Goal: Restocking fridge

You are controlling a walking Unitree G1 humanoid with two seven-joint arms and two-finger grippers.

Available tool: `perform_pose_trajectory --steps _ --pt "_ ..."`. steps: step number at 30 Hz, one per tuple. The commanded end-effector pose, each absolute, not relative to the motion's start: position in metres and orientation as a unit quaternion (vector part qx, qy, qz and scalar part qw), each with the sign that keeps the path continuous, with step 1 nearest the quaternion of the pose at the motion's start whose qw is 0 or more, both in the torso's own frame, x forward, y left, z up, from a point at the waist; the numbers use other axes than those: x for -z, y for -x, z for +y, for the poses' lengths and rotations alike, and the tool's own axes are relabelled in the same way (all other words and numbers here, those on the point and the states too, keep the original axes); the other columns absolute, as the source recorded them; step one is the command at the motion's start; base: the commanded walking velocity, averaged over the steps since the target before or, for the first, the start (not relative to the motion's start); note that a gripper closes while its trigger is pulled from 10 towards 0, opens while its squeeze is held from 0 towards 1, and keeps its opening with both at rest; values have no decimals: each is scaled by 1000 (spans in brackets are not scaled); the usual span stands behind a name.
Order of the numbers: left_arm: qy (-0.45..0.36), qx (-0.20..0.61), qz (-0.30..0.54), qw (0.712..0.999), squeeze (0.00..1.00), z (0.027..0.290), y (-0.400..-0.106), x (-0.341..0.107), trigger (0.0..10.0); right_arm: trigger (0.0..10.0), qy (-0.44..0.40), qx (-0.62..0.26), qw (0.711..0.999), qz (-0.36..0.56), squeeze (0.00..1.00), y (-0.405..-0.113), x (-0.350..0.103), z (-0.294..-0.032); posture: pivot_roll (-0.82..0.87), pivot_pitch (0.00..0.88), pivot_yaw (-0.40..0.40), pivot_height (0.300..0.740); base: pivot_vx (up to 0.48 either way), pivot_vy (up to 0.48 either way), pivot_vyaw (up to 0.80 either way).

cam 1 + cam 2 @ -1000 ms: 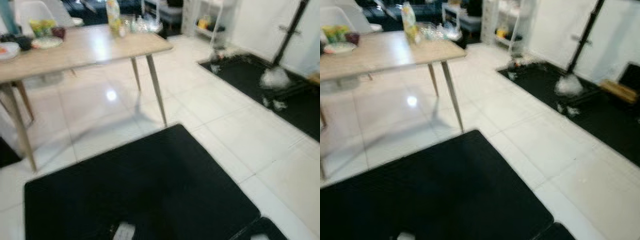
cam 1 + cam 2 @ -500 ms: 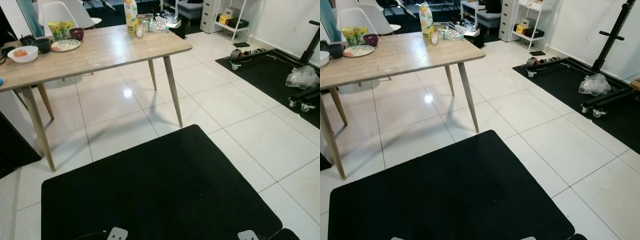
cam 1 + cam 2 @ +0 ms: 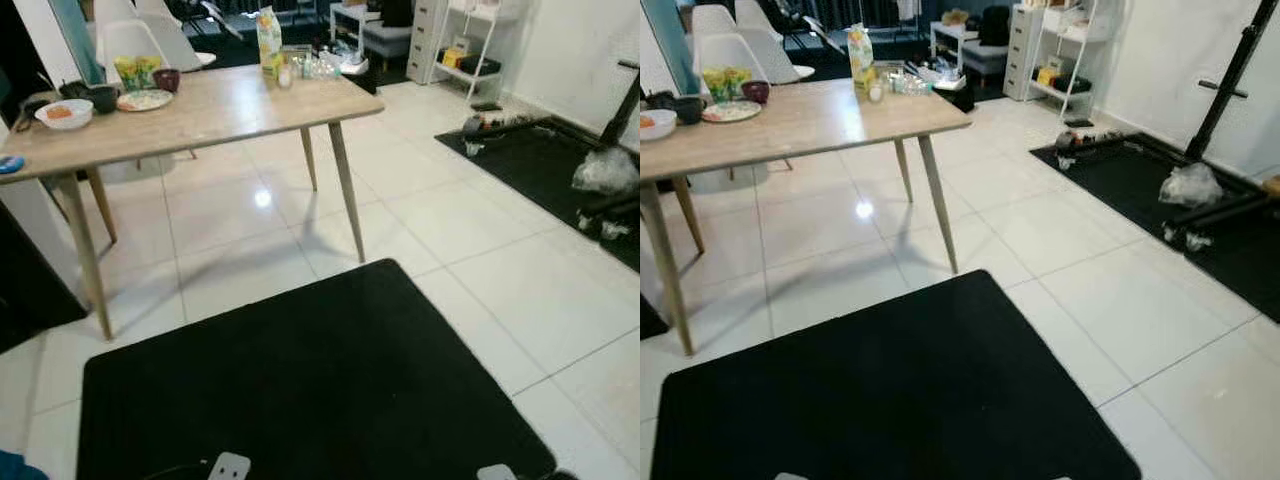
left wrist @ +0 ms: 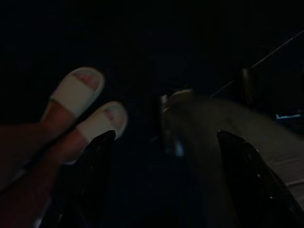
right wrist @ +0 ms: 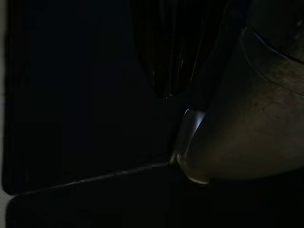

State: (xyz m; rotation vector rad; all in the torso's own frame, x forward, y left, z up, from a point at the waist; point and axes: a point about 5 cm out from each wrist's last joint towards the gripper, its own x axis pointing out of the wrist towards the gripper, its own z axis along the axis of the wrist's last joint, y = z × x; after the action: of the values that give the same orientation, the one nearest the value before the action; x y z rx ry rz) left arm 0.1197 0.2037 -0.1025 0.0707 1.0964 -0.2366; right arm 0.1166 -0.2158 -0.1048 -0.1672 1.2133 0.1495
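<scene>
Fingers of left gripper (image 4: 161, 180) spread, empty; right gripper state indeterminate, view dark. Table (image 3: 200, 110) carries juice carton (image 3: 268, 28), bowls. Fridge unseen; restocking judged not started.

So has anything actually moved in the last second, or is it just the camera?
Just the camera: the robot's head view swung and tilted, blurred a second ago, sharper since. The table, its bowls and bottle, and the black mat lie as before. Nothing was taken or released.
</scene>
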Motion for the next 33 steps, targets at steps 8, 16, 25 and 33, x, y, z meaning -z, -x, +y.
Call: perform_pose_trajectory --steps 8,16,25,33 --pt "-25 121 531 838 0 192 -113 107 10000 10000 93 -71 811 573 0 -116 103 -224 14 0 -25 740 0 -383 0" --pt "-12 116 525 843 0 186 -119 106 10000 10000 91 -68 813 572 0 -118 102 -227 1 0 -23 740 0 0 0" --pt "-2 104 517 849 0 184 -127 104 10000 10000 91 -59 815 569 0 -122 100 -231 5 0 -36 740 0 0 0" --pt "-6 119 508 853 0 178 -135 102 10000 10000 90 -55 825 555 0 -135 96 -232 15 0 -25 740 37 0 0"
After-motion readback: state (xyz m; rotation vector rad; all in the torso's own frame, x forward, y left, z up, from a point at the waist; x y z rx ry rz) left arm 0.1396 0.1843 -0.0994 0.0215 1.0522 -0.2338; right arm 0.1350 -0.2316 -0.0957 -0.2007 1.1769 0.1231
